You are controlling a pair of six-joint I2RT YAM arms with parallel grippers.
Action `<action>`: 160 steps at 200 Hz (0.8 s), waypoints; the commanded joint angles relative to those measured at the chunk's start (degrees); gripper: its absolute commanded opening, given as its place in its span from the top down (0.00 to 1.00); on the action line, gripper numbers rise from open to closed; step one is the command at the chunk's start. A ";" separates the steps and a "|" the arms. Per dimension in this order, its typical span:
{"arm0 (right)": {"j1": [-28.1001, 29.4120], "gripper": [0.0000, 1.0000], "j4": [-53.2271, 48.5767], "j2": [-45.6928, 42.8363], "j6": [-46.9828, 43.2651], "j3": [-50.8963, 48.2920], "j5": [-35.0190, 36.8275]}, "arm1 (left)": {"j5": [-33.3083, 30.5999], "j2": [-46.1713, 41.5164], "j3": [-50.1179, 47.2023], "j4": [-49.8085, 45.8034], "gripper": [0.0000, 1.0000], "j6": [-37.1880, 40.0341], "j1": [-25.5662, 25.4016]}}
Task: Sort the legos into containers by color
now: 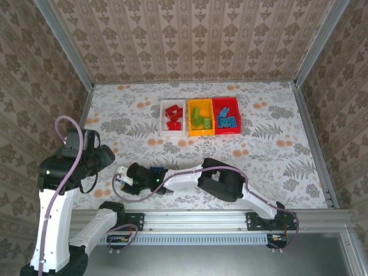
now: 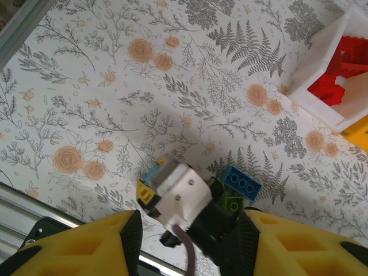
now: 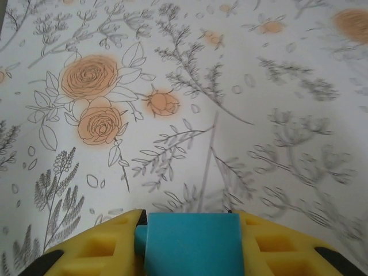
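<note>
Floral table (image 1: pixel 276 155), patterned walls (image 1: pixel 190 40) on three sides, and this sort looks close to the finish.

Up at twelve o'clock on the table the three bins stand in a row, side against side. The white bin (image 1: pixel 161 121) takes the nine o'clock end and holds the red bricks (image 1: pixel 172 117). The yellow bin (image 1: pixel 200 134) in the middle has the green bricks (image 1: pixel 201 118). The red bin (image 1: pixel 227 131) at the three o'clock end has the blue bricks (image 1: pixel 227 119). Each colour has its own bin and I spot no strays mixed in, though the pieces are small from above.

What I can see of what's left sits down at seven o'clock, near the arm bases. The right claw (image 3: pixel 190 218) is closed on a light blue brick (image 3: pixel 192 246), with a yellow pad against each side. Whether it's clear of the table, I can't tell.

Just beside that claw's wrist, seen from the left wrist camera, lies a loose blue brick (image 2: pixel 242 183). At its six o'clock is a green brick (image 2: pixel 232 203), seemingly touching it and partly tucked under the arm. So I count three pieces unsorted in view: two for the red bin, one for the yellow.

The left claw (image 2: pixel 190 236) hangs high above that spot, roughly half open, nothing in it.
</note>
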 commanded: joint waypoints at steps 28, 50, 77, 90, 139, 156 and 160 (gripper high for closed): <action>-6.49 0.72 4.38 -20.85 -0.85 -11.46 7.17 | 8.02 1.82 -4.24 7.95 0.50 1.27 0.54; -11.81 0.72 3.87 -29.95 0.65 -19.29 8.85 | 12.70 5.63 -5.98 14.31 0.50 1.22 -0.59; -20.40 0.72 0.31 -40.82 2.30 -27.61 9.95 | 12.96 13.49 -5.86 24.04 0.50 0.98 -7.50; -25.09 0.72 -2.28 -45.04 3.49 -30.92 10.45 | 12.22 18.02 -5.05 29.08 0.50 1.42 -12.01; -43.46 0.73 -15.63 -50.35 14.18 -33.05 9.77 | 13.27 37.28 2.80 43.25 0.49 6.81 -24.50; -47.86 0.74 -20.59 -46.40 17.26 -29.28 7.75 | 14.27 42.39 5.99 45.15 0.49 7.87 -25.94; -48.65 0.74 -21.61 -45.29 17.89 -28.27 7.75 | 14.57 43.51 6.70 45.60 0.49 8.11 -26.25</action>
